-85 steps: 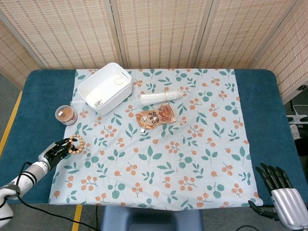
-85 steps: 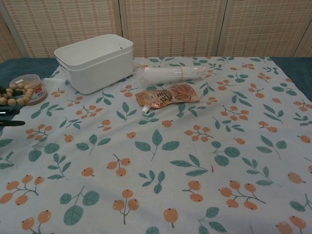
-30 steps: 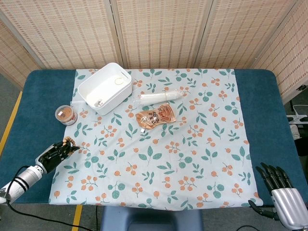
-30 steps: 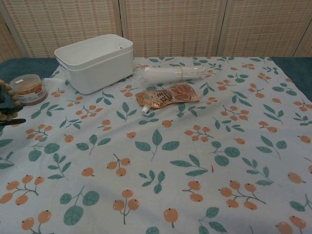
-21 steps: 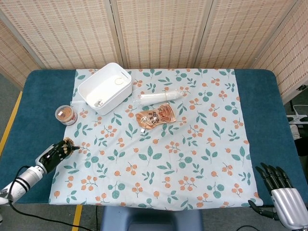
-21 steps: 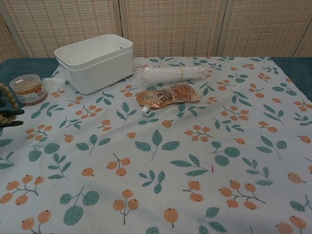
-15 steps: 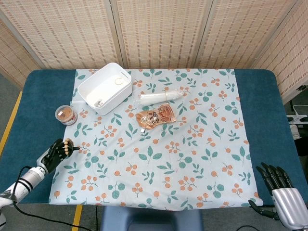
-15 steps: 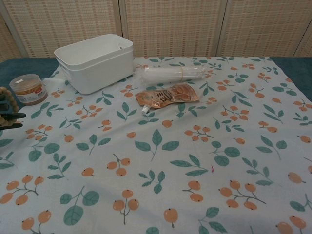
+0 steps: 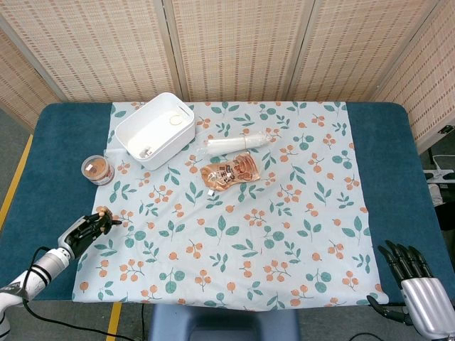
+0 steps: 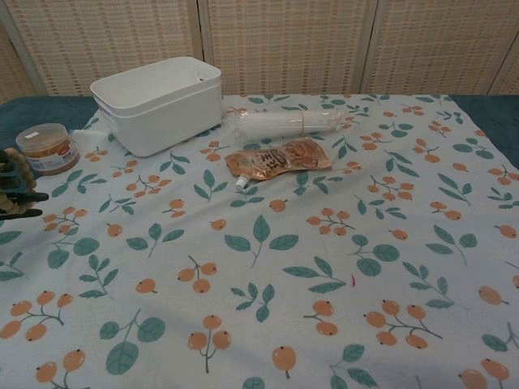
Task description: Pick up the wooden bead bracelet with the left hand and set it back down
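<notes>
At the lower left of the head view, the left hand [image 9: 88, 229] grips the wooden bead bracelet [image 10: 18, 185], its beads looped around the dark fingers [image 10: 19, 197] at the cloth's edge. The right hand [image 9: 416, 280] rests lower right, fingers apart, holding nothing.

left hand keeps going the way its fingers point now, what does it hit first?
Probably the cloth-covered table top: the left hand, holding the bracelet, points right and slightly up-frame over bare floral cloth. The sauce pouch lies roughly that way; depth unclear.

Staged tabletop test area, floral tablecloth [image 9: 284, 213], woven screens [image 9: 234, 42]
</notes>
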`<state>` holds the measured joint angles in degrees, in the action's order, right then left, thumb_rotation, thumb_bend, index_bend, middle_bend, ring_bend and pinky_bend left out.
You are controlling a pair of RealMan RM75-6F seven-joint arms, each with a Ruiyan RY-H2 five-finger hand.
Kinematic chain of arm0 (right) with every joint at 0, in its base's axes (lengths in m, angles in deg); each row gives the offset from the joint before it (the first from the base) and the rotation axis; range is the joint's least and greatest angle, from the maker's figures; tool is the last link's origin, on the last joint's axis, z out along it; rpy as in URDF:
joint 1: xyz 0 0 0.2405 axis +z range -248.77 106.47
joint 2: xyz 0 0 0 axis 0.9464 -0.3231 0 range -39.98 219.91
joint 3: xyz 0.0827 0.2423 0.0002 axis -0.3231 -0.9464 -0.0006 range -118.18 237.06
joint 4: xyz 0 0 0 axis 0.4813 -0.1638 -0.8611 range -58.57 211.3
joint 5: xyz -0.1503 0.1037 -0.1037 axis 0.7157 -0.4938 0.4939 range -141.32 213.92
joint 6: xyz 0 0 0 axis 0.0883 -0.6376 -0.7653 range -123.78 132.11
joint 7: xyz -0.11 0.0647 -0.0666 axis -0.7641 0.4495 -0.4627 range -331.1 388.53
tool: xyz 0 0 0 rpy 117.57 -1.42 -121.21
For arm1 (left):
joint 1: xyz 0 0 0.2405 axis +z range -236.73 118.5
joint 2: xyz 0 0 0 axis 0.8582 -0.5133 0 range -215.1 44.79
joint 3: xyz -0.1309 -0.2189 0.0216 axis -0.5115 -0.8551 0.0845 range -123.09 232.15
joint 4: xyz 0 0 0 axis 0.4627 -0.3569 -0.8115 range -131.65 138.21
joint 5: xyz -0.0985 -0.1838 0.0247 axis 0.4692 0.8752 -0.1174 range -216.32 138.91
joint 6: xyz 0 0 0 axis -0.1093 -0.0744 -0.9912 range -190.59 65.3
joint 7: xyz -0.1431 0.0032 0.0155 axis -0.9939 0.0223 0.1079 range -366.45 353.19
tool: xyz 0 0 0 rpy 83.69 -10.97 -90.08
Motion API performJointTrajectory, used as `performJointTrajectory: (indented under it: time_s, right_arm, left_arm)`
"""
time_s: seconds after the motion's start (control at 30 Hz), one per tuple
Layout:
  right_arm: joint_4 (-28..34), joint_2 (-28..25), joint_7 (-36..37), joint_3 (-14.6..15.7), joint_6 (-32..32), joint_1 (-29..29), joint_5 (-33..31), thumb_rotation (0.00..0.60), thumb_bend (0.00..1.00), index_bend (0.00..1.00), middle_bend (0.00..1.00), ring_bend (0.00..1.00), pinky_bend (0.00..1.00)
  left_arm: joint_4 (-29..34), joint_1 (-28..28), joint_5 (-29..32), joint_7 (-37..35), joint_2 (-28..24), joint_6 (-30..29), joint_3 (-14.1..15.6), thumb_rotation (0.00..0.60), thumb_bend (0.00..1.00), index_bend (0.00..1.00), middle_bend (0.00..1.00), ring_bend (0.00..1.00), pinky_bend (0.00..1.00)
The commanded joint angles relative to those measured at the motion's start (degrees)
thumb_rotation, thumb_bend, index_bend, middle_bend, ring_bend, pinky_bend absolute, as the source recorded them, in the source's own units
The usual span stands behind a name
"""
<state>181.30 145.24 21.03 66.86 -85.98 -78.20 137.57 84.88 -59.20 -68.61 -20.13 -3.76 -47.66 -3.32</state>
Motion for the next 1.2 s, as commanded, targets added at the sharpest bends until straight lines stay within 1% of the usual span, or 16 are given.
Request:
performJointTrajectory:
  time_s: [0.03, 0.1, 0.2, 0.3, 0.33, 0.43, 0.5, 0.63, 0.67, 0.73, 0.77, 0.87, 0.97, 1.0, 1.07, 1.2]
  right_arm:
    - [-0.01, -0.03, 0.07, 0.07, 0.12, 0.05, 0.09, 0.378, 0.19, 0.0, 0.0, 0.0, 0.0]
    - [-0.01, -0.04, 0.03, 0.1, 0.19, 0.08, 0.16, 0.378, 0.19, 0.0, 0.0, 0.0, 0.0]
    - [0.01, -0.05, -0.03, 0.1, 0.22, 0.08, 0.08, 0.379, 0.19, 0.0, 0.0, 0.0, 0.0]
    - [0.03, -0.07, -0.07, 0.08, 0.19, 0.05, 0.01, 0.378, 0.19, 0.0, 0.0, 0.0, 0.0]
    - [0.03, -0.07, -0.07, 0.08, 0.15, 0.04, 0.03, 0.379, 0.19, 0.0, 0.0, 0.0, 0.0]
    - [0.04, -0.14, -0.01, 0.09, -0.03, -0.03, 0.1, 0.378, 0.19, 0.0, 0.0, 0.0, 0.0]
    - [0.01, -0.17, 0.01, 0.09, -0.05, -0.04, 0.08, 0.377, 0.19, 0.0, 0.0, 0.0, 0.0]
    - [0.0, -0.18, 0.12, 0.06, -0.18, -0.06, 0.14, 0.379, 0.19, 0.0, 0.0, 0.0, 0.0]
    - [-0.02, -0.19, 0.16, 0.08, -0.21, -0.08, 0.18, 0.379, 0.19, 0.0, 0.0, 0.0, 0.0]
    - [-0.03, -0.2, 0.12, 0.08, -0.25, -0.1, 0.18, 0.379, 0.19, 0.0, 0.0, 0.0, 0.0]
    - [-0.05, -0.19, 0.06, 0.05, -0.27, -0.12, 0.13, 0.379, 0.19, 0.0, 0.0, 0.0, 0.0]
    - [-0.04, -0.16, 0.12, 0.01, -0.31, -0.13, 0.08, 0.378, 0.2, 0.0, 0.0, 0.0, 0.0]
    - [-0.08, -0.14, 0.12, -0.02, -0.38, -0.17, 0.04, 0.377, 0.2, 0.0, 0.0, 0.0, 0.0]
    - [-0.07, -0.14, 0.09, -0.01, -0.37, -0.17, 0.06, 0.377, 0.2, 0.0, 0.0, 0.0, 0.0]
    - [-0.05, -0.13, 0.07, 0.01, -0.33, -0.17, 0.07, 0.378, 0.2, 0.0, 0.0, 0.0, 0.0]
    - [-0.05, -0.09, -0.06, 0.04, -0.26, -0.16, 0.14, 0.378, 0.2, 0.0, 0.0, 0.0, 0.0]
  left_arm:
    - [0.27, 0.16, -0.17, -0.28, 0.04, -0.08, -0.11, 0.545, 0.53, 0.58, 0.72, 0.27, 0.03]
    - [0.4, 0.23, -0.16, -0.71, 0.17, -0.27, -0.26, 0.532, 0.53, 0.57, 0.73, 0.27, 0.03]
    - [0.44, 0.42, -0.16, -1.05, 0.47, -0.13, -0.74, 0.49, 0.53, 0.57, 0.73, 0.27, 0.02]
    - [0.29, 0.56, -0.36, -1.15, 0.66, 0.25, -0.96, 0.421, 0.52, 0.57, 0.73, 0.27, 0.02]
    - [0.21, 0.57, -0.42, -1.19, 0.68, 0.39, -0.98, 0.408, 0.51, 0.57, 0.73, 0.27, 0.02]
    - [0.03, 0.62, -0.65, -1.11, 0.85, 0.88, -1.14, 0.398, 0.52, 0.57, 0.73, 0.27, 0.02]
    - [-0.07, 0.65, -0.64, -1.14, 0.99, 1.36, -1.3, 0.391, 0.55, 0.57, 0.73, 0.27, 0.02]
    - [-0.03, 0.75, -1.1, -0.53, 1.11, 1.95, -1.47, 0.355, 0.63, 0.57, 0.73, 0.27, 0.02]
    - [0.02, 0.78, -1.06, -0.59, 1.15, 1.96, -1.47, 0.356, 0.66, 0.57, 0.73, 0.27, 0.02]
    - [0.12, 0.72, -1.03, -0.92, 1.08, 1.62, -1.25, 0.382, 0.72, 0.58, 0.74, 0.27, 0.02]
    - [0.24, 0.59, -1.07, -1.22, 0.92, 1.3, -0.98, 0.41, 0.76, 0.58, 0.74, 0.27, 0.02]
    - [0.47, 0.29, -1.1, -1.9, 0.52, 1.14, -0.47, 0.445, 0.89, 0.58, 0.74, 0.27, 0.02]
    - [0.73, 0.11, -1.13, -2.33, 0.4, 0.75, -0.22, 0.445, 0.97, 0.58, 0.74, 0.27, 0.02]
    - [0.82, 0.08, -1.16, -2.43, 0.37, 0.63, -0.17, 0.448, 0.98, 0.57, 0.74, 0.27, 0.02]
    - [0.9, 0.06, -1.31, -2.34, 0.36, 0.53, -0.16, 0.479, 1.0, 0.57, 0.74, 0.27, 0.02]
    - [1.4, 0.35, -1.39, -2.11, 0.88, -0.48, -0.75, 0.569, 1.0, 0.56, 0.73, 0.27, 0.01]
